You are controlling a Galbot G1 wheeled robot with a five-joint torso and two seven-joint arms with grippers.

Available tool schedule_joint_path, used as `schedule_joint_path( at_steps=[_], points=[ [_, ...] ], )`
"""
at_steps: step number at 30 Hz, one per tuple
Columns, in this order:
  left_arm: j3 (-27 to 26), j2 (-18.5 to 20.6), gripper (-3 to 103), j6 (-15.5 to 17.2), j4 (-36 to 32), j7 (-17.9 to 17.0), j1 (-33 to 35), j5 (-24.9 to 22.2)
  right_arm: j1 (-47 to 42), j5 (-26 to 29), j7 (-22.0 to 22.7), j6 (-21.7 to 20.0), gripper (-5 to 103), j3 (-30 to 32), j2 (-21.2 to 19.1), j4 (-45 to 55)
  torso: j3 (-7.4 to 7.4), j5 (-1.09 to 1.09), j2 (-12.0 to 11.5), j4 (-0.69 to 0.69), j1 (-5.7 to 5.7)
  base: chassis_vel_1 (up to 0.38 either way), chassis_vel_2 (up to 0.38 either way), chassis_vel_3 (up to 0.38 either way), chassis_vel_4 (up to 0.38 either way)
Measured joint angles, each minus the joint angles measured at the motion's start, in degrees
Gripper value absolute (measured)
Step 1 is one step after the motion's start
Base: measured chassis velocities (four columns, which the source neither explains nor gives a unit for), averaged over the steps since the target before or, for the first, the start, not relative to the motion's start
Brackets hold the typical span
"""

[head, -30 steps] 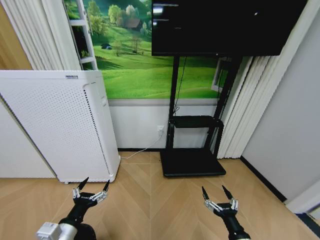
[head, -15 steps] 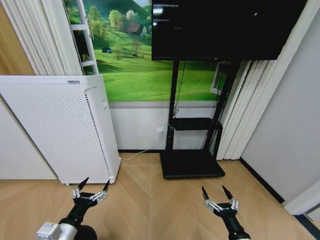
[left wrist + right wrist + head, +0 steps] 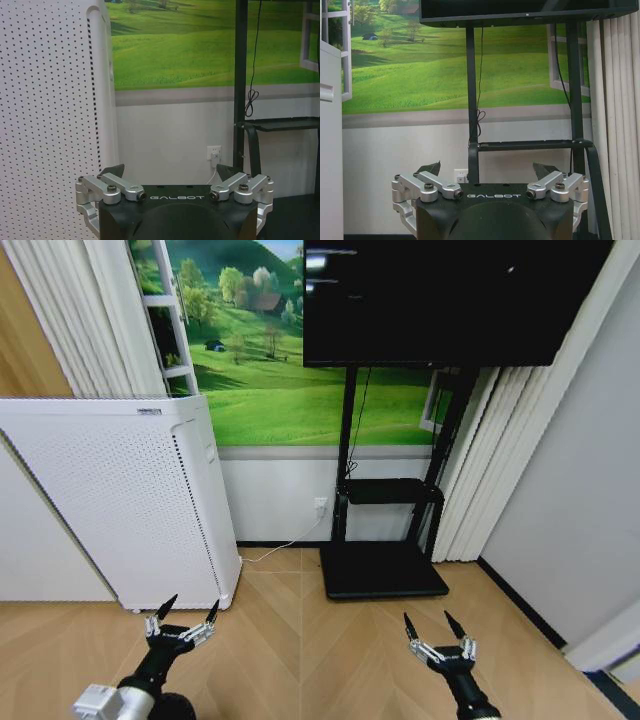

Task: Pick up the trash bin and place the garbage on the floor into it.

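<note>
The trash bin and the garbage are out of view. The floor [image 3: 300,650] is light herringbone parquet, bare between my arms. My left gripper [image 3: 192,606] hangs low over the floor in front of the white appliance, open with nothing in it. My right gripper [image 3: 427,621] hangs at the same height to the right, in front of the TV stand's base, also open with nothing held. The left wrist view shows the left gripper [image 3: 170,170] pointing at the wall beside the appliance. The right wrist view shows the right gripper [image 3: 486,166] pointing at the stand.
A tall white perforated appliance [image 3: 110,500] stands at the left against the wall. A black TV stand [image 3: 385,570] with a flat base and a big screen [image 3: 450,295] stands ahead. White curtains [image 3: 485,460] and a grey wall close the right side.
The whole picture has slid slightly downward, so the camera has moved. Both grippers hold the same place and stay open.
</note>
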Motion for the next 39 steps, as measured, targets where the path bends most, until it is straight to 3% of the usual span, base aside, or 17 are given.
schedule_joint_path(
  at_steps=[39],
  points=[
    [0.00, 0.00, 100, 0.00, 0.00, 0.00, 0.00, 0.00, 0.00, 0.00, 0.00, 0.00, 100, 0.00, 0.00, 0.00, 5.76, 0.00, 9.62, 0.00, 3.87, 0.000, 0.000, 0.000, 0.000]
  ],
)
